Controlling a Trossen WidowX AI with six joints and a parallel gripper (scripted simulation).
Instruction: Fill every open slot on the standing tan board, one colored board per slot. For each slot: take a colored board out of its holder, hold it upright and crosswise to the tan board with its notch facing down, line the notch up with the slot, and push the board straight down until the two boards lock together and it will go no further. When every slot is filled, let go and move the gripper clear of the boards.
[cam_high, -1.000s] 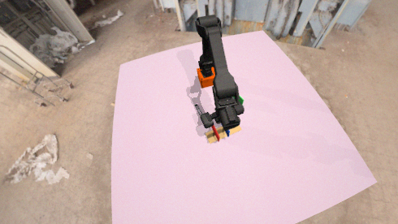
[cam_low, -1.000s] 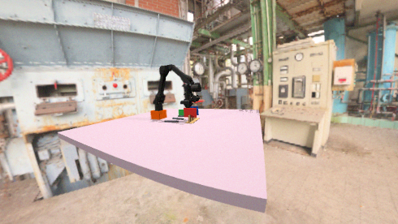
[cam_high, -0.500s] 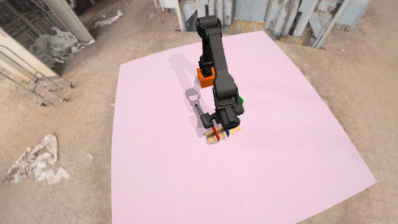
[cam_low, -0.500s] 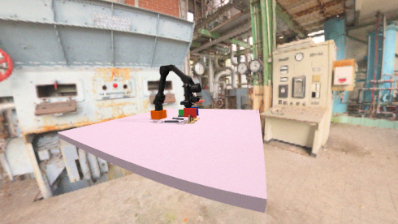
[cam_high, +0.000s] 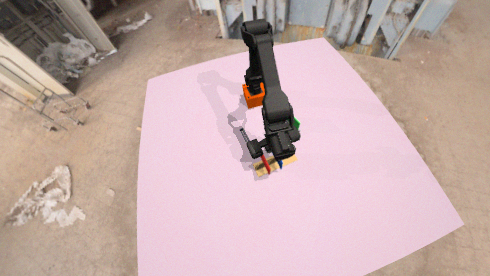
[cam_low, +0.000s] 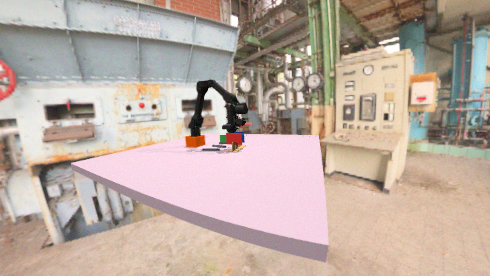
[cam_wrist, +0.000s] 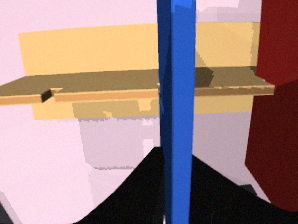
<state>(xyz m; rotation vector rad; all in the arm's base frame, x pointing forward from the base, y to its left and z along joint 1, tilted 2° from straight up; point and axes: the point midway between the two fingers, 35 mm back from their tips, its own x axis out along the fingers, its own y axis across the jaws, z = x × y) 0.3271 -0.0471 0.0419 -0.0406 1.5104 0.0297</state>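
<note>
Tan board: top view, on worktop below jaws, red board crosswise at one end, presumably slotted. Green board partly hidden by arm. Exterior: jaws above the boards; blue board mostly masked by red. Wrist: blue pinched in jaws, crosswise to tan so notch can meet slot. Open slot seen toward left end. Alignment under blue can't be told; should be checked before pushing down.
</note>
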